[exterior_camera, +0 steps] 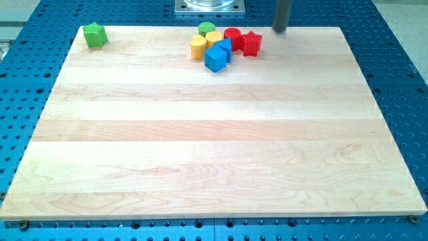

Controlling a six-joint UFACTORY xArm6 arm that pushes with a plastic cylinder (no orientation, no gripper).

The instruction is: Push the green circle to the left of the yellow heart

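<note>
One broad wooden board [214,134], pale and made of glued planks running across the view, fills most of the scene; it lies on a blue perforated metal table [401,53] whose hole grid shows on all sides, and a grey metal base plate [209,7] sits at the view's top edge. My tip [280,30] hangs at the board's top edge, to the view's right of the cluster and apart from every block; it is a plain rod with no jaws to spread or press together. The cluster sits near the top centre. The blue cube [215,59] is the nearest and biggest-looking piece, with a second blue block [226,48] tucked just behind it. The red star [252,43] and red cylinder [232,37] lie on the cluster's right. The yellow heart [214,38] sits on the left, a yellow hexagon in the middle. The green circle [206,29], a short round cylinder, bright green, rests at the cluster's top, at the yellow hexagon's upper left. A green star [95,35] stands alone at the board's top left corner.
</note>
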